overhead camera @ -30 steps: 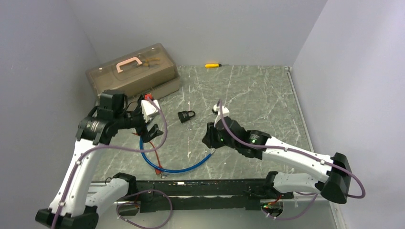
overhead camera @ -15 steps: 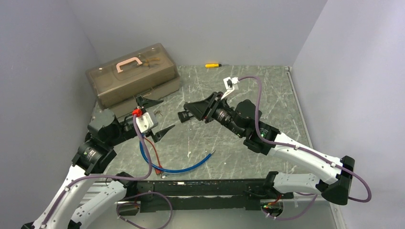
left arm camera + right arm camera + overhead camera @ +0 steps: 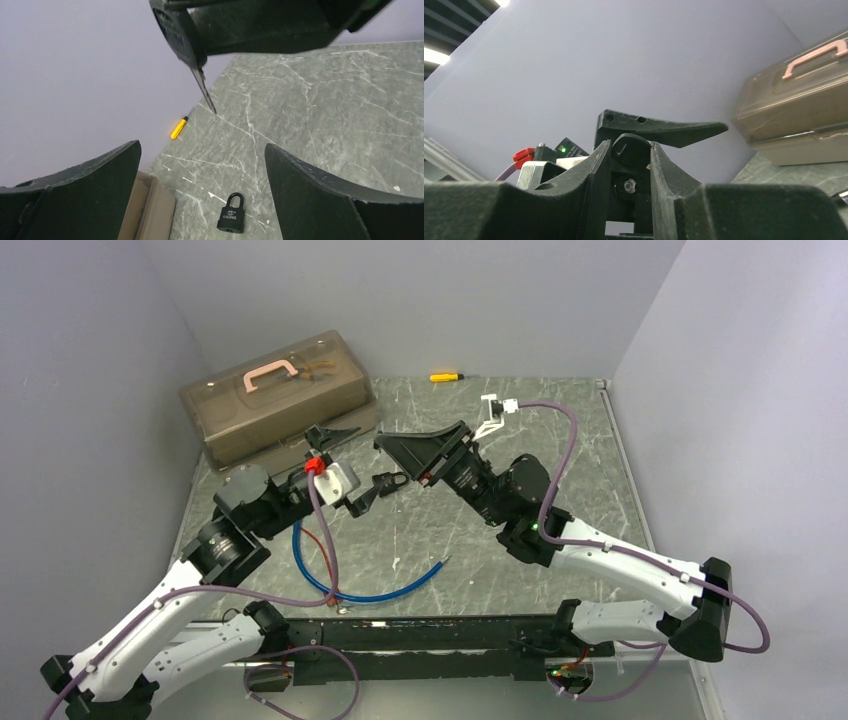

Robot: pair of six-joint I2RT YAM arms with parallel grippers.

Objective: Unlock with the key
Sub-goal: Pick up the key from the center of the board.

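The right gripper pinches the key, tip poking out for the lock on the bench; the left gripper gapes wide, likely to grab it

Padlock mid table; toolbox back-L, screwdriver back edge, cable front-L.

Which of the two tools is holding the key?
The right tool, closed on the key with the blade sticking out in front. The left tool stands wide open and empty, the padlock lying beyond it.
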